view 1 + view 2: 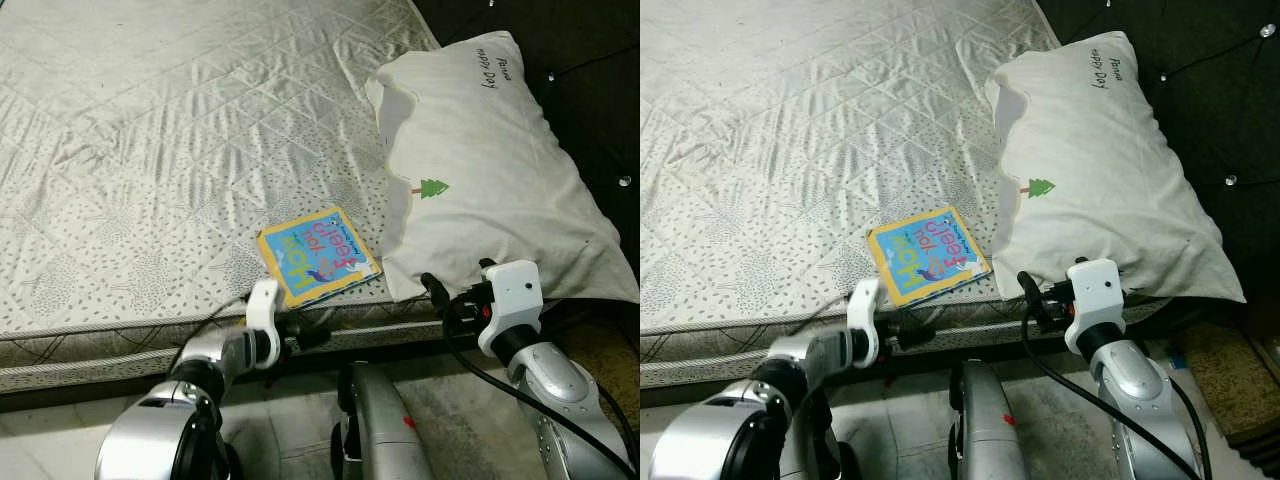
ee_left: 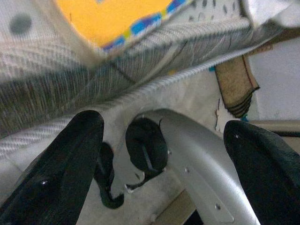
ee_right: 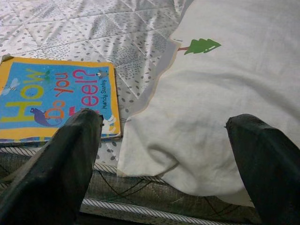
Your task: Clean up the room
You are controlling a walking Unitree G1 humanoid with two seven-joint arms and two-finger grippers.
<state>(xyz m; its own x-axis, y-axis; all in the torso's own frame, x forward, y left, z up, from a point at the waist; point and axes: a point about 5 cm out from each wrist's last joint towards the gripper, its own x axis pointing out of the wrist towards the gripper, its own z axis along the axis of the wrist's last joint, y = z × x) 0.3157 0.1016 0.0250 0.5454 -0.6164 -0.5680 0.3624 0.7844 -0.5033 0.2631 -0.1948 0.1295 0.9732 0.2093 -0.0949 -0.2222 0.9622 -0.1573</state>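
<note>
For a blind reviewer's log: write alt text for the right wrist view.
The right gripper, fingers spread open, hovers at the mattress edge, aimed at the near corner of a white pillow with a small green tree print. Just beside the pillow lies a blue and yellow children's book, flat on the quilted mattress.

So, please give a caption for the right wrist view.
Open right gripper faces the mattress edge, between a book and a pillow.
</note>
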